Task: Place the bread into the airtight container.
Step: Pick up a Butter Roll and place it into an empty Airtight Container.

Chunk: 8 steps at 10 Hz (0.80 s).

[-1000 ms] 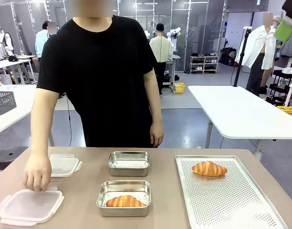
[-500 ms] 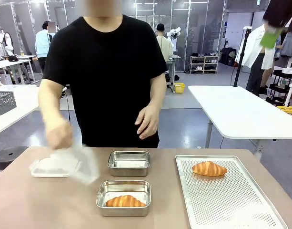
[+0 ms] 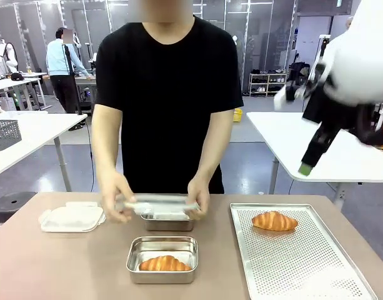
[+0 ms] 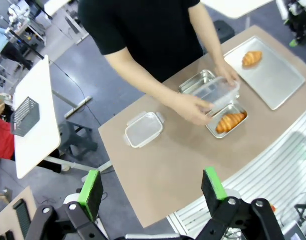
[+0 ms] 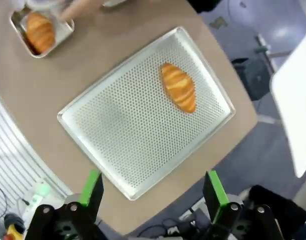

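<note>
Golden croissant (image 3: 274, 220) lies at 12 o'clock on the perforated metal tray (image 3: 303, 269). At the tray's 9 o'clock, a second croissant (image 3: 164, 264) fills a rectangular steel container (image 3: 162, 277). A person's hand (image 3: 116, 203) holds a clear lid (image 3: 160, 204). Left and right jaws are released and empty.

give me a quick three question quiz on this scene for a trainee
1. True or false: the perforated tray holds no bread.
2. What is the person holding over the far metal container? A) a croissant B) a clear lid C) a spoon
3. How many pieces of bread are on the table in all, and where?

Key:
1. False.
2. B.
3. Two: a tray croissant and a second croissant in the near container.
</note>
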### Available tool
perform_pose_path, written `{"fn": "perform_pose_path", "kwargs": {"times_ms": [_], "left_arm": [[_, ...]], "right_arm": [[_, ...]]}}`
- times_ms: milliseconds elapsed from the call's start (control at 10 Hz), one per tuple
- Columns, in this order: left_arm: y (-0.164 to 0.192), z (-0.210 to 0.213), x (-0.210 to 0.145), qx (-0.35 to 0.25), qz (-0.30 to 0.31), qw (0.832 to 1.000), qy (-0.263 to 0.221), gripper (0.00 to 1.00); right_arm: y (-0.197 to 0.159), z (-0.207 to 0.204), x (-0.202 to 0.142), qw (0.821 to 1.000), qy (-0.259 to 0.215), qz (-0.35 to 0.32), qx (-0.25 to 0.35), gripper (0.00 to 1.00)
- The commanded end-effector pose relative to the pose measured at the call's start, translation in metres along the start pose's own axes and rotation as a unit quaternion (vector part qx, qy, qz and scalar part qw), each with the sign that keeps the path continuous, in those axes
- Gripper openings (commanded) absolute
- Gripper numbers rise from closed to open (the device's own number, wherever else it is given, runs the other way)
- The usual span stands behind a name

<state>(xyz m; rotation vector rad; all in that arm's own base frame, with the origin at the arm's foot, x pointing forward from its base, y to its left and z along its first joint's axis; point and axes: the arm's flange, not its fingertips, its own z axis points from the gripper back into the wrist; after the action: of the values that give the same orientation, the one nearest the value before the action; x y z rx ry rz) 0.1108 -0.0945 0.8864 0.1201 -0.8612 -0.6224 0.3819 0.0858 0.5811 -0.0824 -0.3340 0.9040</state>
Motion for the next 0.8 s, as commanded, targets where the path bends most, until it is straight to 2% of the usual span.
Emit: {"fn": "perform_pose_path", "kwargs": {"times_ms": [0, 300, 400, 500, 700], "left_arm": [[-0.006, 0.009, -0.003, -0.001, -0.002, 1.0, -0.011, 1.0], [-0.006, 0.009, -0.003, -0.001, -0.002, 1.0, -0.011, 1.0], [-0.006, 0.009, -0.003, -0.001, -0.002, 1.0, -0.011, 1.0], [-0.006, 0.009, -0.003, -0.001, -0.002, 1.0, -0.011, 1.0], [-0.006, 0.009, -0.003, -0.001, -0.002, 1.0, -0.011, 1.0]], "right_arm": [[-0.021, -0.038, 0.012, 0.999, 0.009, 0.039, 0.011, 1.0], [-0.038, -0.12, 0.011, 0.994, 0.01, 0.072, 0.087, 1.0], [-0.036, -0.131, 0.015, 0.992, -0.011, 0.071, 0.105, 1.0], [-0.028, -0.11, 0.007, 0.997, 0.027, 0.052, 0.053, 1.0], [-0.028, -0.11, 0.007, 0.997, 0.027, 0.052, 0.053, 1.0]]}}
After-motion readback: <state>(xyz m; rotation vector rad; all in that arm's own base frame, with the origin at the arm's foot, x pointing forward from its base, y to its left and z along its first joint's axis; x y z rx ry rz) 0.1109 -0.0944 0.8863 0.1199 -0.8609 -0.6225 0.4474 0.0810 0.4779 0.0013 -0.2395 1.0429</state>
